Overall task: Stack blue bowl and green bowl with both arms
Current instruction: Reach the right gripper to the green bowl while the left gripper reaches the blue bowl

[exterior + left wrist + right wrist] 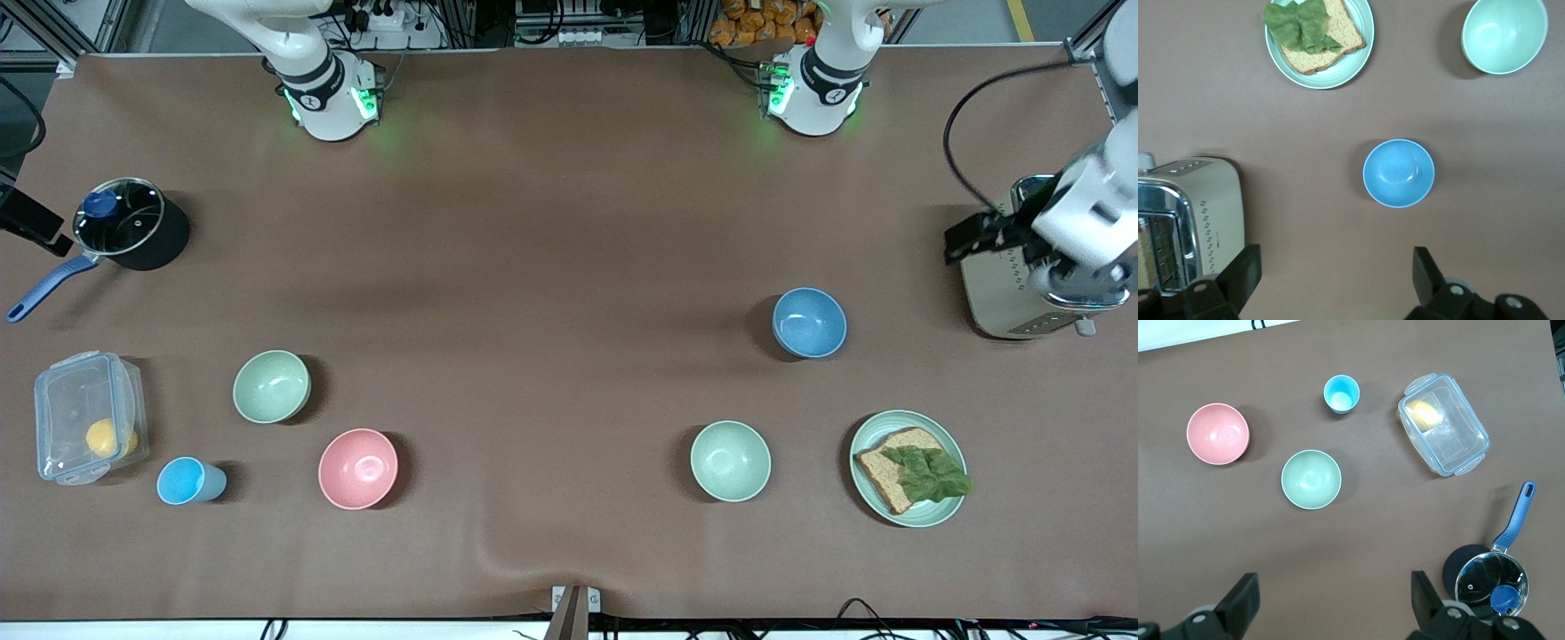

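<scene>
The blue bowl stands upright toward the left arm's end of the table; it also shows in the left wrist view. The sage green bowl stands upright toward the right arm's end, and shows in the right wrist view. My left gripper is open and empty, high up; that arm's hand hangs over the toaster. My right gripper is open and empty, high over bare table near the green bowl. It shows only partly in the front view, at the left edge.
A paler mint bowl and a mint plate with bread and lettuce sit nearer the front camera than the blue bowl. A toaster stands beside the blue bowl. A pink bowl, light-blue cup, clear box and lidded pot surround the green bowl.
</scene>
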Available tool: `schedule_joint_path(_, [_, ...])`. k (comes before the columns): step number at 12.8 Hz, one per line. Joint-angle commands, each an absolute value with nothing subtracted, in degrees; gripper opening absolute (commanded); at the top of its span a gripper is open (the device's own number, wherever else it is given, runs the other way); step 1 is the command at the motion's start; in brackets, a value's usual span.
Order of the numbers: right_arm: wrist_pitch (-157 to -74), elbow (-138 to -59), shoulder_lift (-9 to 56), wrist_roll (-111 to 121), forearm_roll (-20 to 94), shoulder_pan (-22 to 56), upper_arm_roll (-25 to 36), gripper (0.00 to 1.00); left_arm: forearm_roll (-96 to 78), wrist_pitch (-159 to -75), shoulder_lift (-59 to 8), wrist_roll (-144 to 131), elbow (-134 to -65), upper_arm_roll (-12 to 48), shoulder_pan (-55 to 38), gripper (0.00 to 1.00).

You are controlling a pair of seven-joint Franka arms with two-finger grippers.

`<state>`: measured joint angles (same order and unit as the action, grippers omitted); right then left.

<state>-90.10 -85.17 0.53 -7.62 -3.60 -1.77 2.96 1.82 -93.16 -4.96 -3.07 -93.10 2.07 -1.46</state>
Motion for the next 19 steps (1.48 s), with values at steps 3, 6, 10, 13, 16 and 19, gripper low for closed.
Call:
schedule_joint_path(3, [-89.3,-84.4,1.7,-8.4,-4.9,-1.1,2.3,1.00,1.3,-99.6,-10.4,-4.8,-95.6,2.3,-2.0,1.00])
schedule_joint_path(6, [-84.6,-84.3,7.8,-9.0,-5.1,-2.1,2.6,1.00,1.3,-108.2,-12.4,-5.9,-102.2,2.3,-2.2,1.00])
schedule_joint_path(10, [-83.1,-84.3,10.6,-7.8,-5.1,-5.7,2.6,1.00,1.3,-116.8,-14.1,-6.3,-110.5,2.4,-2.2,1.00])
schedule_joint_path(13, [-85.3,-84.7,15.8,-7.6,-4.0,-5.8,2.5,1.00,1.1,-123.3,-14.2,-6.4,-117.3,2.8,-2.2,1.00])
schedule_joint_path(16, [-92.2,-85.6,21.5,-7.6,-3.7,-5.6,2.5,1.00,1.2,-128.7,-15.5,-6.3,-121.6,2.8,-2.2,1.00])
schedule_joint_path(19, [-100.5,-85.9,26.8,-6.4,-3.4,-5.8,2.2,1.00,1.1,-133.8,-17.2,-6.3,-124.6,2.8,-2.0,0.97])
